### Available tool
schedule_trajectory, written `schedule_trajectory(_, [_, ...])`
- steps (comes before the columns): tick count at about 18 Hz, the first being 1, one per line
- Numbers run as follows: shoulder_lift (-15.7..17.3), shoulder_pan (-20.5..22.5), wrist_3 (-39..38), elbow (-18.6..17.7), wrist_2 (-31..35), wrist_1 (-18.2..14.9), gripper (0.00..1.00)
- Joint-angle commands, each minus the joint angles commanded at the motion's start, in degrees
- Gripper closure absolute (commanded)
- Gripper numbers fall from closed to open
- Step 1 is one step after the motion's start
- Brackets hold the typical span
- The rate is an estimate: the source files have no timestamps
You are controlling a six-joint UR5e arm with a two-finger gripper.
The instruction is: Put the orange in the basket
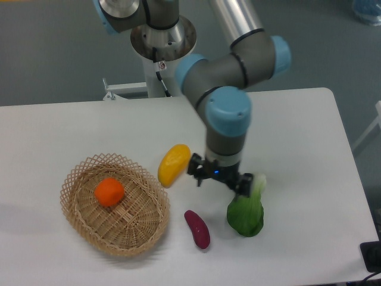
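One orange (109,192) inside basket (77,220), jaws (219,179) apart, empty, above table (297,131).

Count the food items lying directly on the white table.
3: yellow-orange oval fruit beside the wicker basket, dark purple oblong vegetable near the front, green leafy vegetable partly under the gripper.

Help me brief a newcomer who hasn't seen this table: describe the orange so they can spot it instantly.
Find the tan wicker basket at the left of the white table. The orange lies inside it, alone, left of centre. It is small, round and bright orange, unlike the longer yellow fruit outside the basket's right rim.
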Motion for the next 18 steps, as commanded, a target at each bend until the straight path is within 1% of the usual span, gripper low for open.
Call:
schedule_trajectory(3, [0.18,2.99,6.93,0.00,0.00,-0.18,0.00])
schedule_trajectory(4, [0.61,4.91,10.79,0.00,0.00,-0.61,0.00])
schedule_trajectory(5, [0.79,5.89,13.43,0.00,0.00,-0.88,0.00])
schedule_trajectory(6, [0.79,6.85,14.77,-0.09,0.09,-0.97,0.00])
schedule_trajectory(9, [0.27,7.04,15.22,0.08,3.77,-1.14,0.00])
schedule_trajectory(12, [0.00,7.04,15.74,0.09,3.87,-0.27,0.00])
schedule_trajectory(14, [0.00,7.21,17.50,-0.09,3.87,-0.18,0.00])
schedule_trajectory(18, [0.18,7.39,17.68,-0.44,3.52,-0.09,0.00])
